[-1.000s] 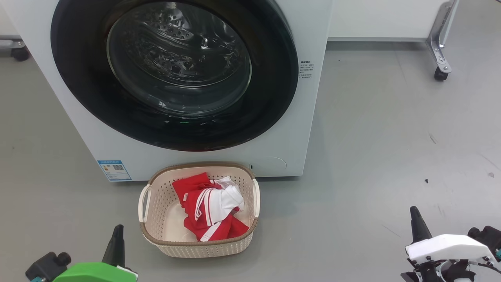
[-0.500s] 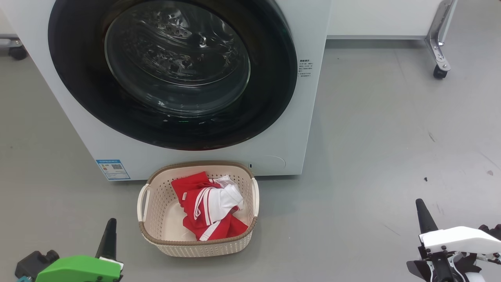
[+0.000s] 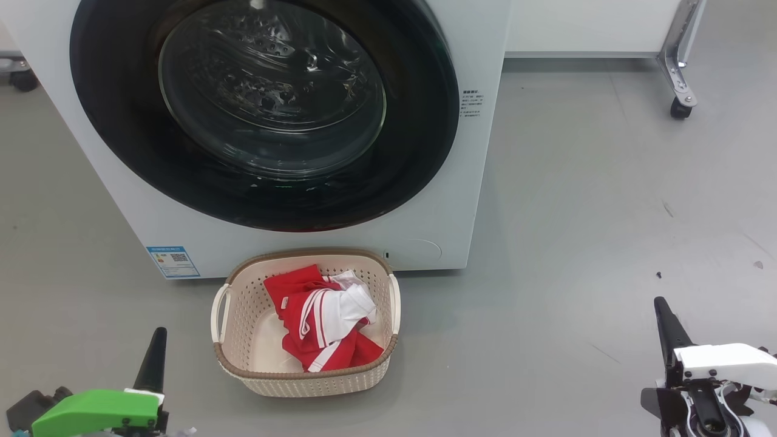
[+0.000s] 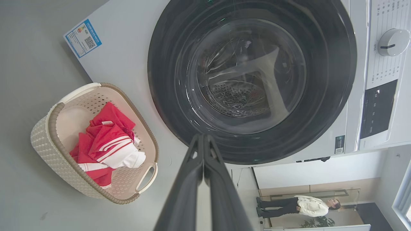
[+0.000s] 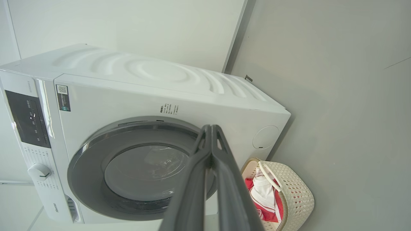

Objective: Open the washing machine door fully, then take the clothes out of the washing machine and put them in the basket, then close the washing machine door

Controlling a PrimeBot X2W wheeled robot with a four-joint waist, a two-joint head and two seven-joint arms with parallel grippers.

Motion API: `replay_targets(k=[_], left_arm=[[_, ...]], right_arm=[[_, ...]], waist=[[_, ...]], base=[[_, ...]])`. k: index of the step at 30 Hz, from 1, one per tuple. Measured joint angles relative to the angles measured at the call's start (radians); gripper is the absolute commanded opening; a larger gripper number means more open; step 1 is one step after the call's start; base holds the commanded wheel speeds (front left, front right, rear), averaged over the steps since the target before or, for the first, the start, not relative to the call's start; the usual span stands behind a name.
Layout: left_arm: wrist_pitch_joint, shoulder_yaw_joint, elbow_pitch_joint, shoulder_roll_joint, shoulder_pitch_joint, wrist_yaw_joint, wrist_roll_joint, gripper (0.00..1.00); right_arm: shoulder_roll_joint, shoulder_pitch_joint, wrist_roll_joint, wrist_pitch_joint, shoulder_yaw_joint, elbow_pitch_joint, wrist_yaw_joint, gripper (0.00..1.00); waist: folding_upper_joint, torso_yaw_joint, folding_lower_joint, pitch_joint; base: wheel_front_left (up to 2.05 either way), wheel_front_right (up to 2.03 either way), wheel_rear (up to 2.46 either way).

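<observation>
Both claws pinched closed, nothing between the fingers: left gripper (image 3: 156,343) low at lower left, right gripper (image 3: 661,309) low at lower right, each over bare grey floor (image 3: 576,212) and well apart from the basket (image 3: 315,385). Basket stands on the floor just in front of the washing machine (image 3: 449,237), below the washing machine door (image 3: 273,115). Door lies flush against the machine front, perforated drum (image 4: 236,94) visible through its glass. Red-and-white clothes (image 3: 322,315) heaped inside the basket, toward its right side.

My cameras give bright, even, sharp pictures, with glare on the washing machine door (image 3: 264,112) and wrist-view edges bent.
</observation>
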Motion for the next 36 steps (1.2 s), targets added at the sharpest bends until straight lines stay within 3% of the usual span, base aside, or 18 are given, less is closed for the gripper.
replay_targets(k=[14, 36], left_arm=[[0.043, 0.044, 0.016, -0.001, -0.024, -0.030, -0.174, 0.00], [0.043, 0.047, 0.029, -0.001, -0.036, -0.035, -0.174, 0.00]], right_arm=[[0.004, -0.033, 0.158, 0.042, -0.051, 0.006, 0.017, 0.00], [0.005, -0.034, 0.166, 0.042, -0.053, 0.011, 0.025, 0.00]], waist=[[0.0000, -0.004, 0.0000, 0.004], [0.0000, -0.004, 0.0000, 0.004]], base=[[0.00, 0.00, 0.00], [0.00, 0.00, 0.00]])
